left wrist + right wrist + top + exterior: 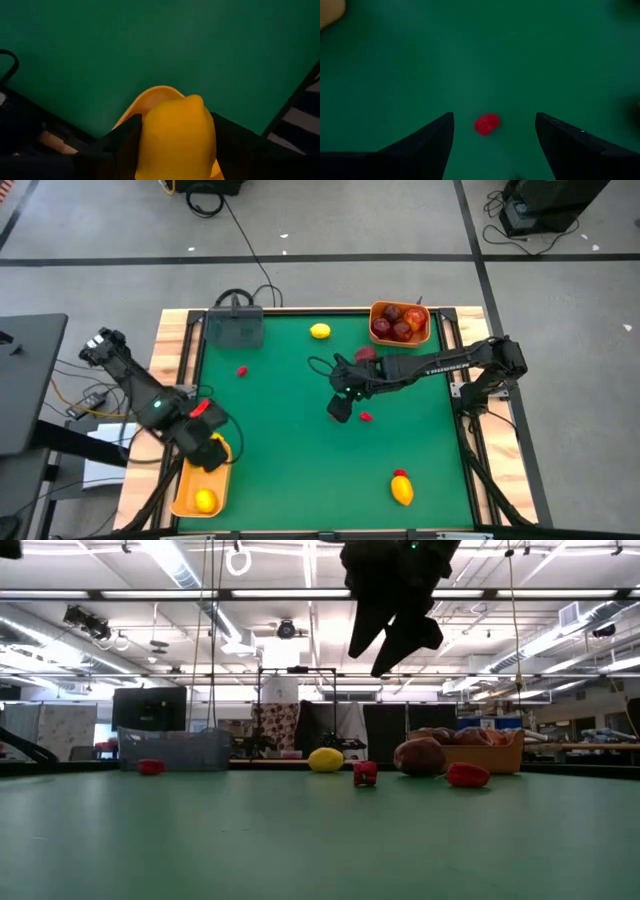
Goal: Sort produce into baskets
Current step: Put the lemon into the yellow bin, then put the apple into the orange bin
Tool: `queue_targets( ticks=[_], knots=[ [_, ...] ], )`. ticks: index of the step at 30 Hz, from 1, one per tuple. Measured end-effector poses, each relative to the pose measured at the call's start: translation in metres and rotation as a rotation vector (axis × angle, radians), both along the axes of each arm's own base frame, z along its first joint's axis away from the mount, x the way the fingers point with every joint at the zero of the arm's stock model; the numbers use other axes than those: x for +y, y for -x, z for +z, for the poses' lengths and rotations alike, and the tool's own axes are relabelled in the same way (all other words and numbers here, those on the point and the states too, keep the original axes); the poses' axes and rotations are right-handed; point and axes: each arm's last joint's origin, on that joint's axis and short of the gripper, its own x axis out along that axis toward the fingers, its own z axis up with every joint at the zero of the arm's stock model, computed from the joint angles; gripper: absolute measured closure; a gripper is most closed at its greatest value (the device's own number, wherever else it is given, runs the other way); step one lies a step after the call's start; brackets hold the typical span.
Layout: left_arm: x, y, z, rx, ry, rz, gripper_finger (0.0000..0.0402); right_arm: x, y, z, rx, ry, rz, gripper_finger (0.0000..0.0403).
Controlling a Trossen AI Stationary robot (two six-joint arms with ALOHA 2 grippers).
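My left gripper (210, 450) is shut on a yellow lemon (175, 135) over the far end of the orange bin (190, 490) at the table's near left corner. A second lemon (205, 500) lies in that bin. My right gripper (340, 410) hangs open and empty well above mid-table (395, 635). A small red bit (487, 123) lies on the green cloth below it, between the lines of its two fingers. This bit also shows in the high view (366, 417). My left gripper pinches the lemon by its two sides (150, 145) between its two fingers (120, 147). The lemon is lifted clear, with the orange bin's rim (150, 95) showing just beyond it.
At the far right, an orange bin (400, 322) holds several red fruits, and a dark red fruit (366, 353) lies beside it. A grey tray (235, 328) stands at the far left. A lemon (320, 331), a red bit (242, 371) and a near lemon (401, 490) lie on the cloth.
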Motion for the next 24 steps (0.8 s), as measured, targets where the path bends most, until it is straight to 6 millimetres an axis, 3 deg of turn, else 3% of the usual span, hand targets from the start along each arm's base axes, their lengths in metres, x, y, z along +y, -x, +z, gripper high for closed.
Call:
queue_targets(
  ticks=[12,24],
  knots=[
    [-0.035,0.022,-0.012,-0.008,-0.088,-0.048,0.0171,0.037,-0.001,0.003,-0.082,-0.065,-0.095,0.0113],
    [-0.048,0.03,-0.02,-0.043,-0.179,-0.102,0.0096,0.076,0.008,0.003,-0.119,-0.124,-0.182,0.0113]
  ],
)
